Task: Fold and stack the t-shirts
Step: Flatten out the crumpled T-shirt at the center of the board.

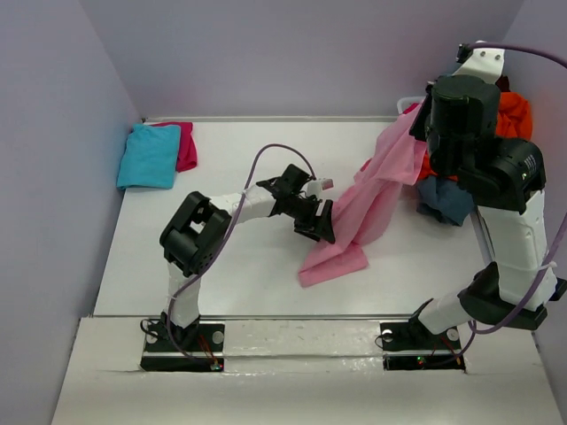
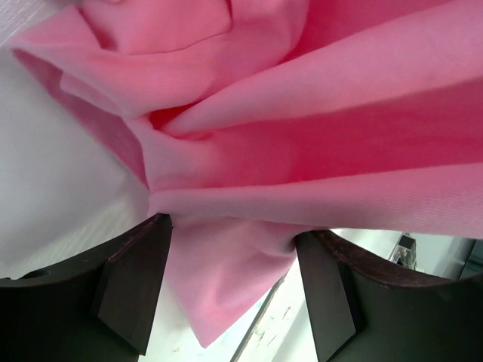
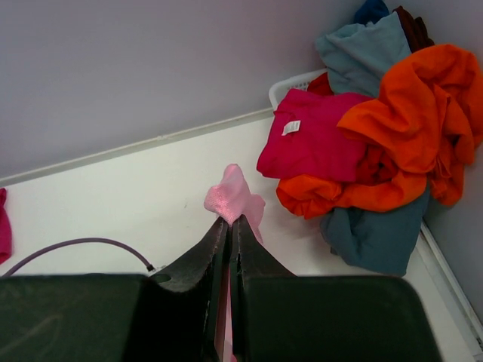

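- Pink t-shirt (image 1: 368, 208) hangs as a slanted sheet from the far right of the bench (image 1: 221, 257) down to its middle. Its lower end lies crumpled on the surface.
- Right tool (image 3: 229, 220) is raised high and its fingers are pressed together on a small tuft of the pink cloth. Lifting one edge this way lets the shirt's weight pull it out of its bunch.
- Left tool (image 1: 321, 221) sits low at the hanging part. In the left wrist view its fingers stand wide apart with gathered folds between them, not clamped. I judge it is placed there to take a second hold, so the shirt can be spread flat.
- Folded turquoise shirt (image 1: 149, 155) lies in the far left corner with a magenta shirt (image 1: 184, 144) partly under it. That looks like the stack, kept well apart from the working area.
- Unfolded heap at the far right holds an orange shirt (image 3: 415, 128), a second magenta shirt (image 3: 317, 143) and a grey-blue shirt (image 3: 377, 234), over a white basket (image 3: 290, 84).
- Folding of the pink one has not yet begun.
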Motion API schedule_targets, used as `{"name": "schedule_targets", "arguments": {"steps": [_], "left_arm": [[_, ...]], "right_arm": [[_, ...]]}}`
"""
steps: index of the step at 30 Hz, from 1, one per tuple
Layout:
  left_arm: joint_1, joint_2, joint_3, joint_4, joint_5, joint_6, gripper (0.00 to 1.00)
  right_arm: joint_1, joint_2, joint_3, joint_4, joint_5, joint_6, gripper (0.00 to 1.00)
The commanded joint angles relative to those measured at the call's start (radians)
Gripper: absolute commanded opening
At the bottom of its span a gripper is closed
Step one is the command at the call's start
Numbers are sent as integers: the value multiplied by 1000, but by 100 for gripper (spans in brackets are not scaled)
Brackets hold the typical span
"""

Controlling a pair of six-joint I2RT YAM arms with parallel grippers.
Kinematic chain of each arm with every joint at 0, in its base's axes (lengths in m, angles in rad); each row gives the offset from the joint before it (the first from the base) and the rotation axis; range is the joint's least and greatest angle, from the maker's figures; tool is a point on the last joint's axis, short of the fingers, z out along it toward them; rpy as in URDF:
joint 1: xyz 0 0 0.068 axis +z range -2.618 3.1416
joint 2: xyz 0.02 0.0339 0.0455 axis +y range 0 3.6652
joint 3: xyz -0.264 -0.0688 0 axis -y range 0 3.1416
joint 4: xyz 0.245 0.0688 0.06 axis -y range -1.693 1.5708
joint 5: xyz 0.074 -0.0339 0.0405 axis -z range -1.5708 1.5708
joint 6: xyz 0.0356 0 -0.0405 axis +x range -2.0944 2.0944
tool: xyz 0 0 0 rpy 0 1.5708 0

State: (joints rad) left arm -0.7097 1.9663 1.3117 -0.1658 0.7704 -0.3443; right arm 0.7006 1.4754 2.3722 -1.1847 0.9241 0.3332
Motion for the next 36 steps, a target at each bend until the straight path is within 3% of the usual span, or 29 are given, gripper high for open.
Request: {"name": "schedule_targets", "arguments": {"steps": [1, 12, 22, 25, 28, 34, 36], "left_arm": [[-2, 11, 44, -21, -23, 31, 76], [16, 20, 46, 3, -69, 27, 76], [16, 82, 60, 94, 115, -18, 71], [6, 77, 78, 94, 132, -18, 63], [6, 48, 80, 86, 113, -18, 38], [6, -41, 77, 22, 11, 24, 27], [6, -96, 77, -6, -44, 25, 17]], "right_arm": [[-4, -35, 13, 13, 56, 26, 7], [-4, -52, 2, -3, 62, 38, 7], [-4, -49, 2, 7, 59, 32, 7], [-4, -46, -1, 10, 61, 27, 7], [-4, -44, -10, 10, 59, 29, 7], [-4, -41, -51, 23, 38, 38, 7], [-4, -30, -53, 22, 29, 46, 7]]}}
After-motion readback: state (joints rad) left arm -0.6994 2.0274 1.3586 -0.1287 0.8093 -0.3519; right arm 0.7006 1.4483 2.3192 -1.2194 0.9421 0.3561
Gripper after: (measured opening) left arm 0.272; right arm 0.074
